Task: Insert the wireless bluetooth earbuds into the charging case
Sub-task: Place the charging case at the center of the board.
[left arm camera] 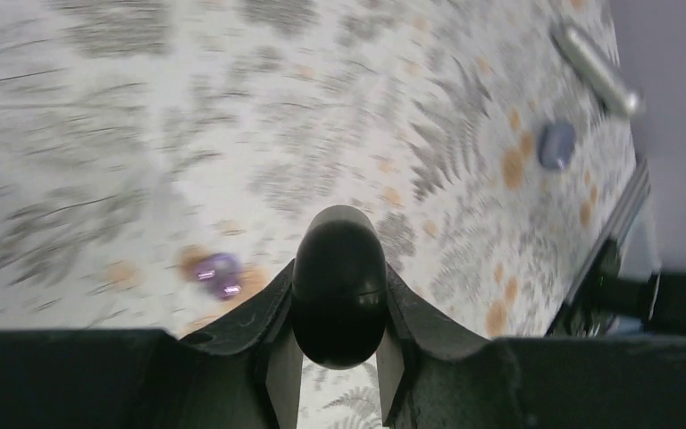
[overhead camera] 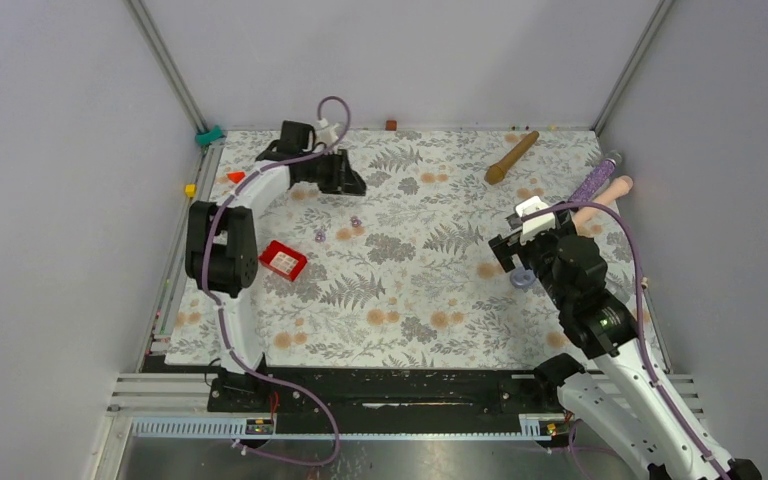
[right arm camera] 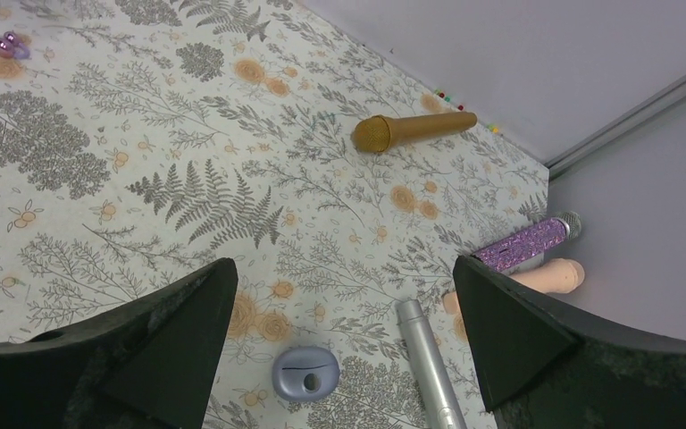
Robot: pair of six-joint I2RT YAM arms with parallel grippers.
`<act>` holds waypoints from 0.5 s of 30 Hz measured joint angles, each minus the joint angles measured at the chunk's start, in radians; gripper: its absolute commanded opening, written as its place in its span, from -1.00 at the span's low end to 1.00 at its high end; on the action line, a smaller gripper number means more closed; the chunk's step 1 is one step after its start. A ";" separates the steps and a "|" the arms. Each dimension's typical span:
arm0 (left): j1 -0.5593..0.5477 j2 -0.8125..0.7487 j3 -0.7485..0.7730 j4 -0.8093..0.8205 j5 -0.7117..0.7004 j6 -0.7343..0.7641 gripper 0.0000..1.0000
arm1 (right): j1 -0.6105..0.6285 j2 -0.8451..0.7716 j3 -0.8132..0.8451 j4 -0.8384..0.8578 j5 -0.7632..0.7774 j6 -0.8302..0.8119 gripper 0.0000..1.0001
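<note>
My left gripper [overhead camera: 348, 182] is left of centre toward the back of the mat, shut on a black egg-shaped charging case [left arm camera: 339, 286] that it holds above the mat [overhead camera: 410, 300]. Two pale purple earbuds [overhead camera: 355, 221] lie on the mat just in front of it, also in the left wrist view [left arm camera: 215, 271] and the right wrist view [right arm camera: 9, 43]. A lavender charging case [right arm camera: 305, 373] lies shut on the mat under my right gripper [right arm camera: 341, 268], which is open and empty above it. That case also shows in the top view [overhead camera: 522, 278]. I see no black earbuds.
A red tray [overhead camera: 283, 260] lies by the left arm. A brown microphone [overhead camera: 512, 157], a purple glitter microphone [overhead camera: 600, 178] and a peach handle [overhead camera: 610, 197] lie at the back right. A silver cylinder [right arm camera: 427, 357] lies beside the lavender case. Small coloured bits sit along the left edge.
</note>
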 measured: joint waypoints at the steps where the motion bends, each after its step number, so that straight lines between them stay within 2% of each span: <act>1: 0.039 0.026 0.018 0.002 -0.008 -0.031 -1.00 | -0.003 -0.003 0.000 0.004 0.000 0.002 0.99; 5: 0.161 0.103 0.051 0.008 -0.037 -0.123 -1.00 | -0.011 -0.011 -0.005 0.017 -0.001 0.006 0.99; 7: 0.188 0.121 0.051 -0.004 -0.054 -0.148 -0.99 | -0.012 -0.013 -0.007 0.024 -0.001 0.008 0.99; 15: 0.179 0.139 0.051 -0.034 -0.122 -0.213 -0.82 | -0.018 -0.018 -0.017 0.029 -0.003 0.012 0.99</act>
